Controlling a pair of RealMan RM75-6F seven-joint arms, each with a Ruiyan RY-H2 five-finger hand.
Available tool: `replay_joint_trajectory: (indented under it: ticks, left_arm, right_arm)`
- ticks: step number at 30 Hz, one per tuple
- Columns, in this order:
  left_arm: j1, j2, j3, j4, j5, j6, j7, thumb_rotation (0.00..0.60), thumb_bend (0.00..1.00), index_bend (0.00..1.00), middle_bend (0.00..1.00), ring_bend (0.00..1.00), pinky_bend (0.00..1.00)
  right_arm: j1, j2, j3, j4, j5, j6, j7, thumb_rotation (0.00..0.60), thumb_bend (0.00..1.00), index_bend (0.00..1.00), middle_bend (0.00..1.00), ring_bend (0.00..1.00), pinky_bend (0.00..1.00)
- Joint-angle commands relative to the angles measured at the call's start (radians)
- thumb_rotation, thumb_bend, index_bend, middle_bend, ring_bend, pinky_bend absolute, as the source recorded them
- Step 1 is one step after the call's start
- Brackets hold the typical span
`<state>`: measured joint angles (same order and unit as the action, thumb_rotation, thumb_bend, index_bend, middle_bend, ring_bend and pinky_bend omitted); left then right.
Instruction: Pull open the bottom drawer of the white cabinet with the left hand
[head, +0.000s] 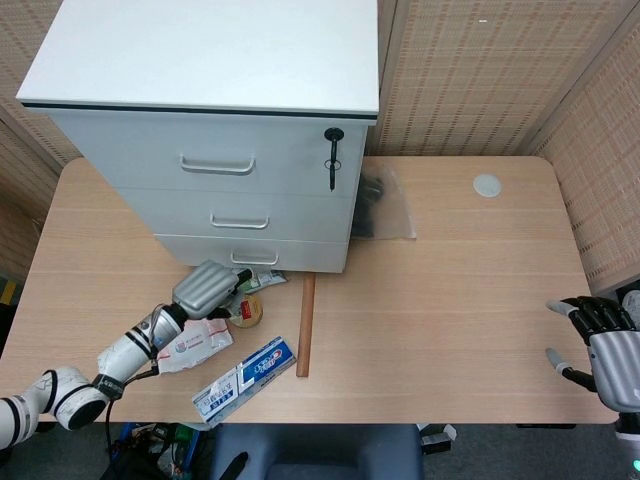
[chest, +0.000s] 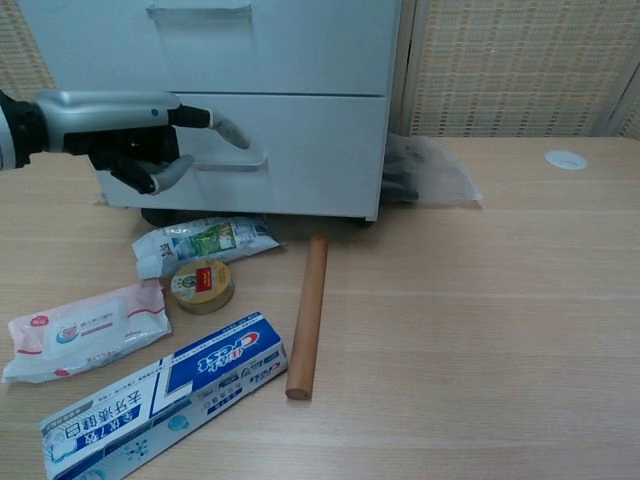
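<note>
The bottom drawer (chest: 240, 155) of the white three-drawer cabinet (head: 215, 110) sits closed, flush with the cabinet front, at the far left of the light wooden table (head: 450, 290). The left hand (chest: 135, 125) is right at the drawer's silver bar handle (chest: 235, 162), one finger stretched over it and the others curled below; whether it actually grips the handle cannot be told. Just near the drawer lie a green-and-white snack packet (chest: 200, 243), a small round yellow tin (chest: 201, 285), a pink wet-wipes pack (chest: 85, 330), a blue-and-white toothpaste box (chest: 165, 395) and a wooden rolling pin (chest: 306, 315). The right hand (head: 605, 350) hovers at the table's near right edge, fingers apart, holding nothing.
</note>
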<state>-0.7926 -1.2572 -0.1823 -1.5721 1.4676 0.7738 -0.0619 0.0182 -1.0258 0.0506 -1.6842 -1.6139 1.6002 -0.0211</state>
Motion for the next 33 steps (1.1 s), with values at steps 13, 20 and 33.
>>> replay_joint_trajectory:
  ticks: [13, 20, 33]
  left_arm:
    - [-0.053, -0.036, 0.015, 0.088, -0.133, -0.061, 0.081, 0.6, 0.7, 0.14, 0.95, 0.94, 1.0]
    - [-0.058, -0.049, 0.029, 0.108, -0.156, -0.064, 0.09, 0.6, 0.7, 0.15, 0.95, 0.94, 1.0]
    - [-0.055, -0.038, 0.053, 0.085, -0.152, -0.05, 0.079, 0.6, 0.7, 0.16, 0.95, 0.94, 1.0]
  right_arm:
    - [-0.007, -0.001, 0.0, 0.009, 0.011, 0.003, 0.011, 0.6, 0.17, 0.29, 0.29, 0.21, 0.18]
    - [-0.009, -0.003, -0.002, 0.01, 0.014, 0.002, 0.011, 0.6, 0.17, 0.29, 0.29, 0.21, 0.18]
    - [-0.014, -0.003, -0.004, 0.009, 0.019, 0.002, 0.008, 0.6, 0.17, 0.29, 0.29, 0.21, 0.18]
